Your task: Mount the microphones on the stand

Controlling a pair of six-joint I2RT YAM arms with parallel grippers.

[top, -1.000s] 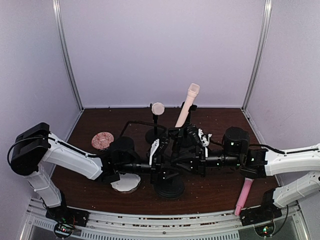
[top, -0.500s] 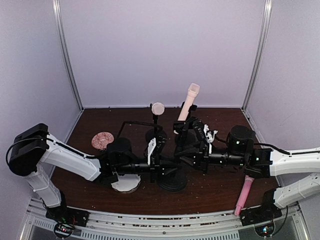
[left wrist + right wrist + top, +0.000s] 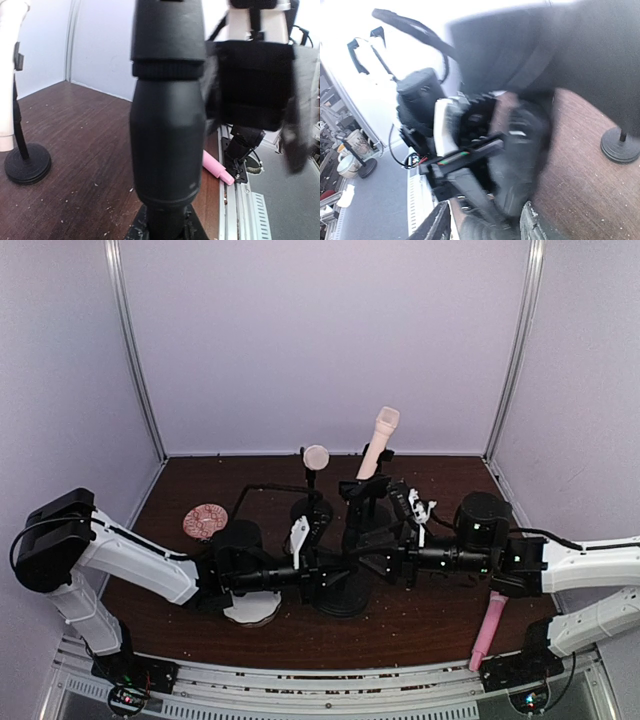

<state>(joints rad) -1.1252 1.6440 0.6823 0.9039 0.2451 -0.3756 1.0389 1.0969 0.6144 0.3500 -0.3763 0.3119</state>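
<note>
A black microphone stand (image 3: 345, 600) is held up over mid-table with its clip top empty. My left gripper (image 3: 318, 565) is shut on its thick pole (image 3: 167, 125), fingers hugging it low down (image 3: 165, 226). My right gripper (image 3: 386, 562) is just right of the pole, jaws wide apart around its blurred lower part (image 3: 485, 225). One cream microphone (image 3: 377, 443) stands tilted in a stand at the back. A second cream microphone (image 3: 316, 455) sits on a small stand (image 3: 310, 508). The pink microphone (image 3: 487, 630) lies at the front right, also in the left wrist view (image 3: 217, 168).
A pink patterned disc (image 3: 205, 521) lies at the left, a white disc (image 3: 250, 608) under my left wrist. A small round stand base (image 3: 27, 163) shows left of the pole. The metal front rail (image 3: 320, 680) runs along the near edge.
The black stand has moved slightly back and is held more upright. My right gripper is opening, still close beside the left gripper.
</note>
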